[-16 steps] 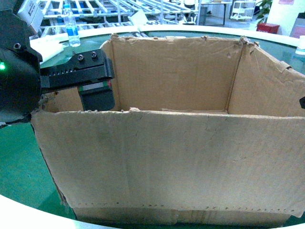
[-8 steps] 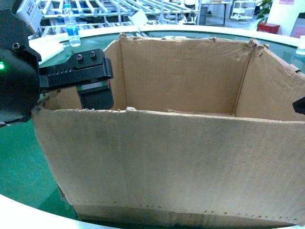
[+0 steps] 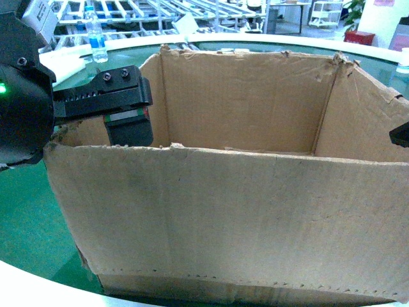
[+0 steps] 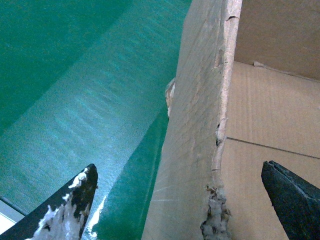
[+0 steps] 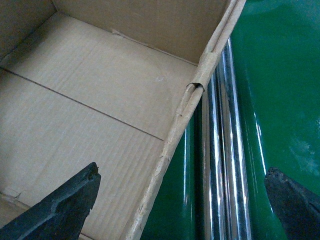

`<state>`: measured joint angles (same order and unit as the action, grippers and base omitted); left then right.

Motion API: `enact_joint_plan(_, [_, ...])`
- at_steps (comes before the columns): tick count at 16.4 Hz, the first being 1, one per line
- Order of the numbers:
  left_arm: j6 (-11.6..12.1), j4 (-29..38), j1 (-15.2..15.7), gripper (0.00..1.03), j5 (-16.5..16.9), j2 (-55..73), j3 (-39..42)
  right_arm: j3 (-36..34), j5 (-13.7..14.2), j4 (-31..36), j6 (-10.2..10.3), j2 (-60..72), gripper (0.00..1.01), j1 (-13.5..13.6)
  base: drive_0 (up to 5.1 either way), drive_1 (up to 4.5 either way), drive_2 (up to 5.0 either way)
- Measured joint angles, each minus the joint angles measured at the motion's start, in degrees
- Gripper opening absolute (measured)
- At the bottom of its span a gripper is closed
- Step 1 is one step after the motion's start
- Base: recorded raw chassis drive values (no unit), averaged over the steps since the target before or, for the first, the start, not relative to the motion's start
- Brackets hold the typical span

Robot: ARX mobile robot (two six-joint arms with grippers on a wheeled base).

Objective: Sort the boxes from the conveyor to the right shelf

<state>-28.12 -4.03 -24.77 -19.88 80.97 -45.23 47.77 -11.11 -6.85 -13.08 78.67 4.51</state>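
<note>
Green conveyor belt (image 3: 25,217) curves under a large brown cardboard carton (image 3: 236,217) that fills most of the head view, with a white rim along the far edge and steel racks (image 3: 115,13) beyond it. 1 water bottle (image 3: 96,39) stands far left near that rim. Torn and ragged along its top edge, the carton shows a dotted perforation line low on its near wall. Left tool (image 4: 180,205) is spread wide and straddles the carton's left wall, 1 finger outside over the belt and 1 inside the box; it does not visibly press the cardboard. Right tool (image 5: 185,210) is likewise wide apart across the right wall, 1 finger inside above the carton floor, the other outside over the belt, gripping nothing. Only a dark sliver of it shows at the right edge of the head view
</note>
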Motion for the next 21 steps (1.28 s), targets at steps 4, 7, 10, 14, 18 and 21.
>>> enact_joint_plan(4, [0.0, 0.1, 0.0, 0.56, 0.0, 0.0, -0.1, -0.3, 0.1, 0.0, 0.6, 0.0, 0.74, 0.4, 0.0, 0.00, 0.0])
enact_joint_plan(7, [-0.2, 0.3, 0.0, 0.27, 0.3, 0.0, -0.2, -0.5, 0.1, -0.3, 0.4, 0.1, 0.45, 0.5, 0.0, 0.00, 0.0])
enact_joint_plan(10, [0.5, 0.2, -0.6, 0.03, 0.6, 0.0, -0.2, -0.6, 0.0, -0.2, 0.6, 0.2, 0.13, 0.8, 0.0, 0.00, 0.0])
enact_joint_plan(14, [1.0, 0.5, -0.9, 0.03, 0.8, 0.0, -0.3, -0.6, 0.2, -0.3, 1.3, 0.4, 0.02, 0.8, 0.0, 0.00, 0.0])
enact_joint_plan(18, [3.0, 1.1, -2.0, 0.03, -0.4, -0.4, -1.0, -0.2, 0.1, -1.5, 1.2, -0.2, 0.02, 0.5, 0.0, 0.00, 0.0])
enact_joint_plan(21, [6.1, 1.8, -3.2, 0.03, -1.8, -3.5, -3.9, 2.7, -1.3, -4.3, 0.5, -3.4, 0.02, -0.6, 0.0, 0.00, 0.0])
